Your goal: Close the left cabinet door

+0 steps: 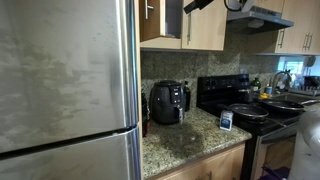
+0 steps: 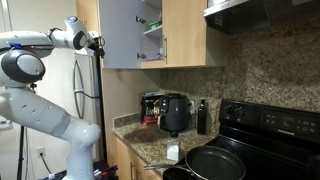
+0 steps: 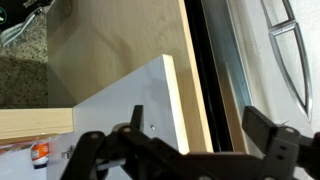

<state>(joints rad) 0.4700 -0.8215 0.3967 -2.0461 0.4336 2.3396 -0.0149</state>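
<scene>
The left cabinet door [image 2: 125, 35] stands swung open, and its grey inner face shows in an exterior view. Its wood outer face shows in an exterior view [image 1: 155, 28] next to the fridge. In the wrist view I see its grey inner face [image 3: 120, 115] and pale wood edge. My gripper [image 2: 97, 43] is open at the door's free edge and also shows in an exterior view [image 1: 195, 6]. In the wrist view the gripper's [image 3: 198, 135] two fingers spread wide with the door's edge between them. I cannot tell whether they touch it. The twin right door [image 2: 185, 35] is shut.
A stainless-steel fridge [image 1: 65, 80] stands close beside the open door, and its handle [image 3: 290, 50] shows in the wrist view. On the granite counter are a black appliance [image 2: 175, 112] and a bottle [image 2: 201, 117]. A black stove [image 1: 240, 100] holds pans, with a range hood [image 2: 260, 12] above.
</scene>
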